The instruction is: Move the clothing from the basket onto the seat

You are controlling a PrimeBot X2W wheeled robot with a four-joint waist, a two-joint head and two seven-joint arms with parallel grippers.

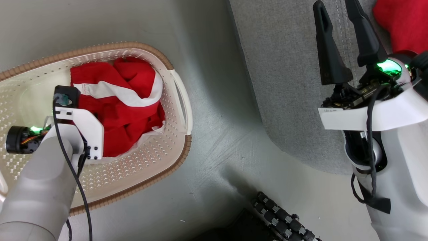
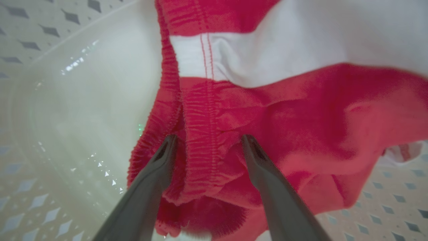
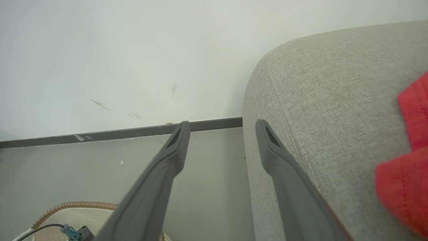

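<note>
Left end effector (image 2: 208, 139), open, straddles clothing (image 2: 301, 127) in the basket (image 1: 147, 160); right end effector (image 3: 223, 124), open and empty, overhangs the seat (image 3: 334, 83).

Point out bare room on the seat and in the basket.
The seat is bare from its rounded corner to the red garment on it; the open right gripper hangs there. In the basket, the floor left of the clothing is bare; the heap crowds the right end, with the open left gripper straddling its hem.

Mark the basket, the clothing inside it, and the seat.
basket (image 1: 133, 44): head view, on its brown woven rim.
clothing (image 1: 130, 112): head view, on the red fabric below the white band.
seat (image 1: 287, 83): head view, on the bare grey cushion surface.
</note>
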